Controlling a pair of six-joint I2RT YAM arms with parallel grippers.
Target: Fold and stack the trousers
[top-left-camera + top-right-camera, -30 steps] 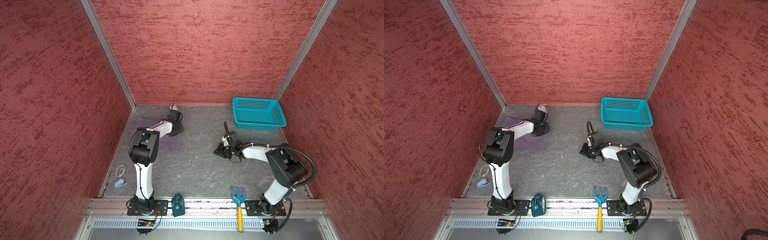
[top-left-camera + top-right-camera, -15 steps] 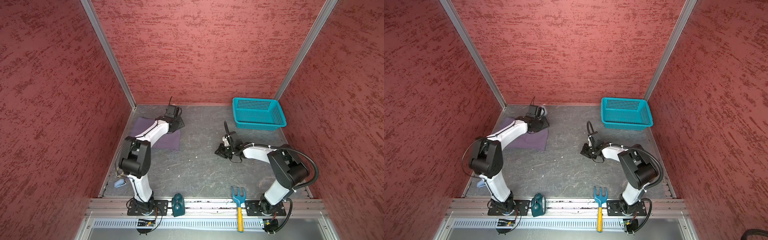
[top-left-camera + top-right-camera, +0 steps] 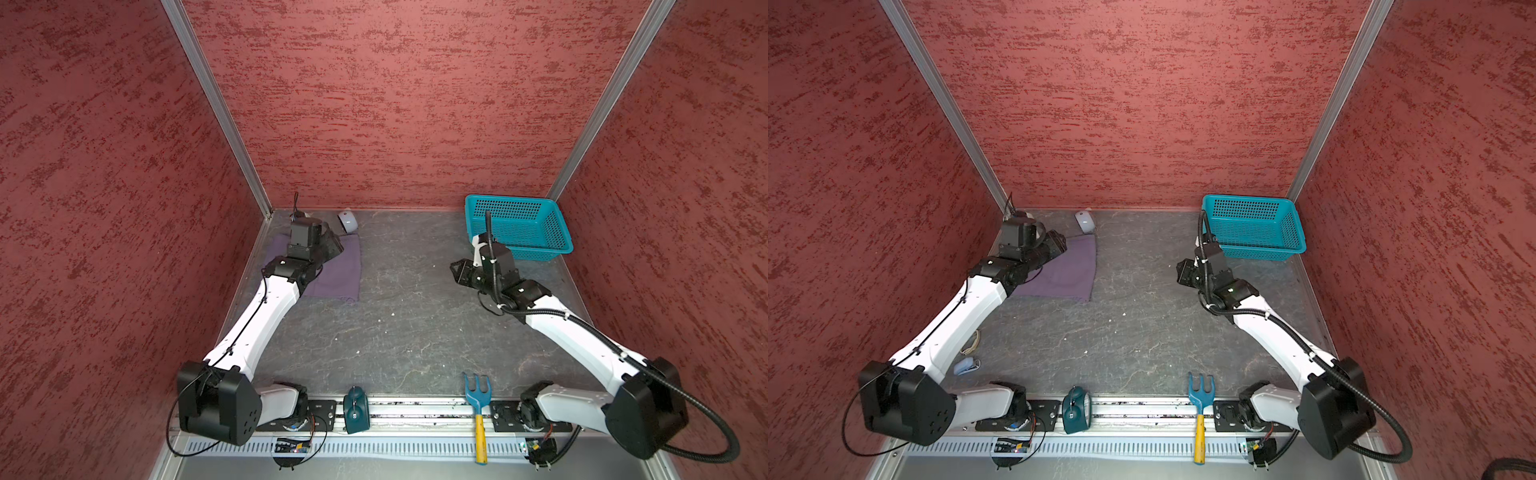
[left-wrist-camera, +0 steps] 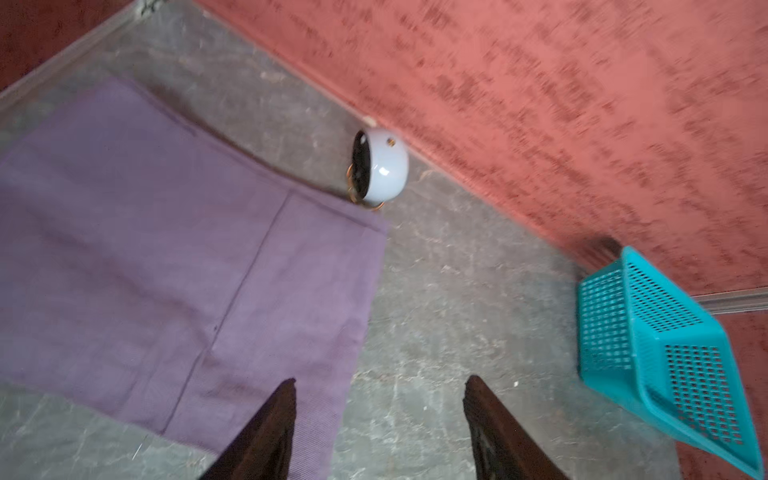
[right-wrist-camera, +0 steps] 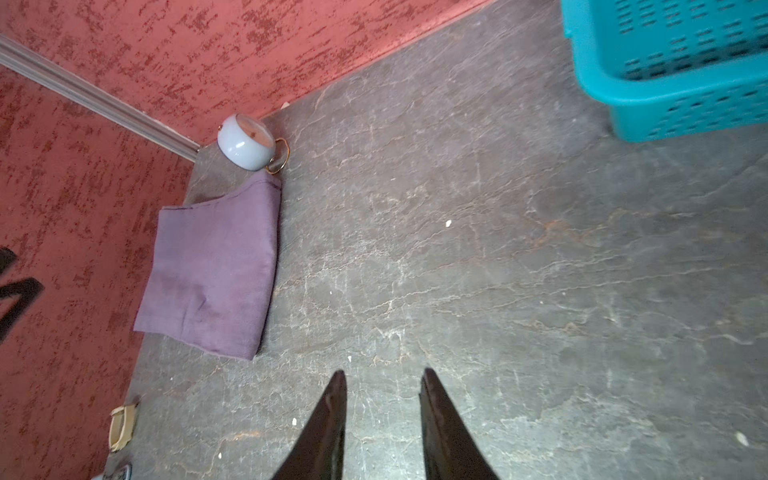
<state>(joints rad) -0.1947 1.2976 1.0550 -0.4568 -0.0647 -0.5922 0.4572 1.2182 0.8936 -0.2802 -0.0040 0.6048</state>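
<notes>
Though soft, trousers (image 3: 337, 268) flat, square-edged.

The trousers (image 4: 158, 249) are soft woven cloth, matt purple-grey, with a fine weave and a stitched seam. The worktop (image 3: 399, 332) looks like matt grey stone, veined with pale cracks and slightly rough. The basket (image 3: 536, 251) is teal perforated plastic with a mild sheen. The walls (image 3: 374, 104) carry a coarse, rough red plaster-like coating, framed by brushed metal posts (image 3: 215, 104). The small pot (image 4: 386, 174) is glossy pale blue, seemingly glazed, with brass-coloured metal trim. The left arm (image 3: 257, 324) and the right arm (image 3: 582, 345) wear smooth white plastic shells with matt black joints. The fingers of the left end effector (image 4: 379, 380) and the right end effector (image 5: 383, 372) are dark, smooth and faintly shiny.
</notes>
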